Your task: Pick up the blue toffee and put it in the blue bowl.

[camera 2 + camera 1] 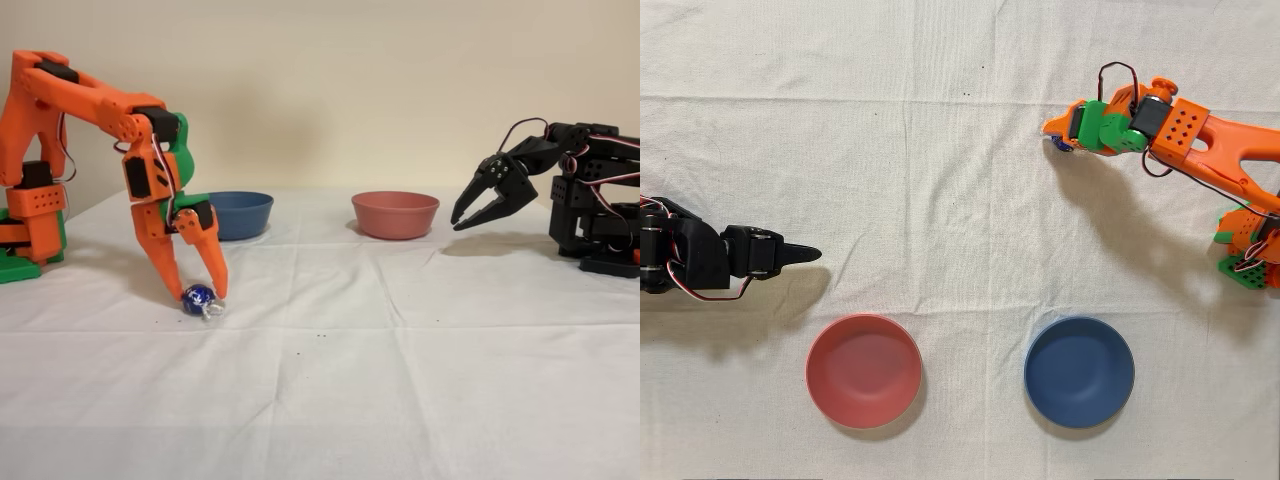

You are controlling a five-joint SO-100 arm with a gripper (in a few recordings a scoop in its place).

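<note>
Orange, our gripper (197, 295) straddled the blue toffee (198, 297), though I could not tell whether the fingers pressed it; blue bowl (1079, 370) lay well apart near the tablecloth's (940, 150) edge.

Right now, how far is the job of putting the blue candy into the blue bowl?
Early stage. Done: the orange gripper has reached the blue candy, its fingers on either side of it. In hand: the grasp; the candy rests on the white cloth, and I cannot tell whether the fingers press it. Left: lift it, carry it to the blue bowl, which shows nothing inside, and drop it.
</note>
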